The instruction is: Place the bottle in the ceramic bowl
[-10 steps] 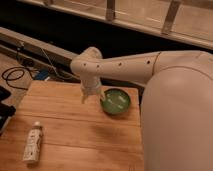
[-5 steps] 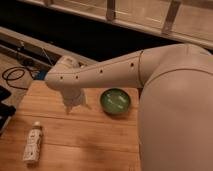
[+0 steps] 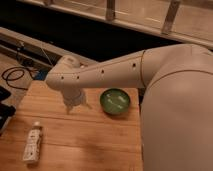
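The bottle [image 3: 33, 142] is small, slim and whitish with a pale cap and a light label. It lies flat on the wooden table [image 3: 90, 145] near the front left corner, cap pointing away. The ceramic bowl [image 3: 115, 101] is round, glossy green and holds nothing, standing at the table's back right. My gripper [image 3: 72, 104] hangs from the white arm over the table's back middle, left of the bowl and up and to the right of the bottle. It holds nothing that I can see.
My large white arm [image 3: 170, 100] fills the right side and hides the table's right edge. A black cable [image 3: 15, 75] lies on the floor beyond the table's left corner. A dark object [image 3: 4, 112] sits at the left edge.
The gripper has swung left from above the bowl toward the table's middle, and it still hangs at about the same height. The bottle and the bowl have not moved.
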Available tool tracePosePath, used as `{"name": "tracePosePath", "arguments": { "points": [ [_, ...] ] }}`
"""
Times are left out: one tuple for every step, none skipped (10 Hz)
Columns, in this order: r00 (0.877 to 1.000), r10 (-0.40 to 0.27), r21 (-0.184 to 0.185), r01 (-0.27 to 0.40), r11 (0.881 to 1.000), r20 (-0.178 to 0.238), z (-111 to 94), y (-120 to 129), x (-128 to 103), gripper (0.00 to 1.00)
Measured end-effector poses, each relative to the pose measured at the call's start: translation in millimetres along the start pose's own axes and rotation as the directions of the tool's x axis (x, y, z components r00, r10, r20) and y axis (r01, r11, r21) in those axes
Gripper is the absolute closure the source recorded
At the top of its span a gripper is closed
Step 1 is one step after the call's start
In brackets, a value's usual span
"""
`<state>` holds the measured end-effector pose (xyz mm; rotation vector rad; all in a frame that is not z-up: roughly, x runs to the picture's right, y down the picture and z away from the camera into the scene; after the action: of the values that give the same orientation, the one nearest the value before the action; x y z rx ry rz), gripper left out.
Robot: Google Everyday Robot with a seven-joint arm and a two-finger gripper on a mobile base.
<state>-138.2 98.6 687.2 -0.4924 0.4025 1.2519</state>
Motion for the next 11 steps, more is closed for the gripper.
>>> {"name": "tracePosePath", "arguments": {
  "points": [
    [1.0, -0.021, -0.008, 0.021, 1.0, 0.01, -2, 12, 0, 0.35],
    [0.999, -0.043, -0.024, 0.044, 0.999, 0.022, -4, 33, 3, 0.35],
    [0.996, -0.08, -0.052, 0.081, 0.995, 0.032, -7, 69, 7, 0.35],
    [0.993, -0.111, -0.067, 0.114, 0.991, 0.039, -10, 101, 7, 0.35],
    [0.989, -0.142, -0.075, 0.145, 0.987, 0.041, -12, 129, 5, 0.35],
    [0.986, -0.164, -0.096, 0.168, 0.981, 0.04, -14, 160, -2, 0.35],
    [0.984, -0.173, -0.104, 0.176, 0.979, 0.033, -13, 182, -13, 0.35],
    [0.982, -0.188, -0.116, 0.19, 0.975, 0.034, -11, 202, -23, 0.35],
    [0.979, -0.204, -0.13, 0.206, 0.97, 0.032, -10, 221, -28, 0.35],
    [0.977, -0.212, -0.138, 0.213, 0.967, 0.028, -9, 232, -30, 0.35],
    [0.978, -0.208, -0.133, 0.21, 0.969, 0.029, -9, 229, -32, 0.35]
  ]
}}
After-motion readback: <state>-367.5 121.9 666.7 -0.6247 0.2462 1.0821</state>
